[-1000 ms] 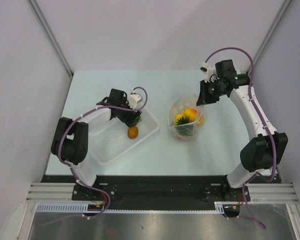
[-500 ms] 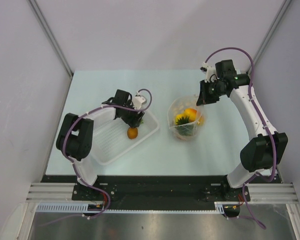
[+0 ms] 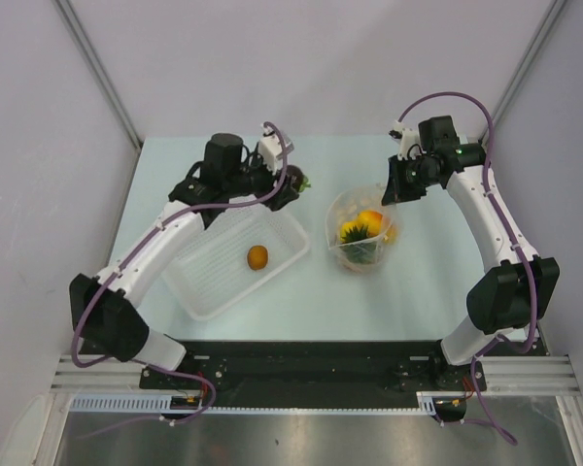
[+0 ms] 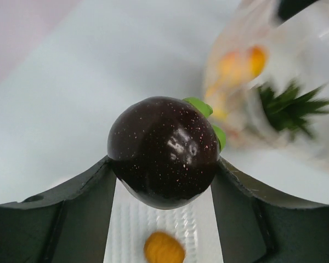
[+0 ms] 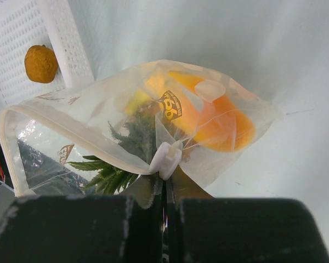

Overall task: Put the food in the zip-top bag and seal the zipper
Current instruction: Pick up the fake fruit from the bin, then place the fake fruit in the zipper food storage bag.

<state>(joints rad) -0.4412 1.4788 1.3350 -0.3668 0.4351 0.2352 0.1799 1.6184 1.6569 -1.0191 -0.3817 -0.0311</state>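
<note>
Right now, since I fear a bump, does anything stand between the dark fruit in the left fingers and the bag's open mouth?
Nothing visible does. The dark fruit, gripped by the left fingers, hangs above the basket, clear of its wall; the right fingers pinch the bag on its far side.

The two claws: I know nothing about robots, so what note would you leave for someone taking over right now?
Left claw: closed on the dark round fruit, lifted by the basket's far corner, short of the bag.
Right claw: shut on the rim of the zip-top bag, beside the white slider; the mouth stands open.
Done: pineapple and orange pieces lie in the bag.
To do: drop in the dark fruit, fetch the small orange fruit from the basket, then close the zipper.
</note>
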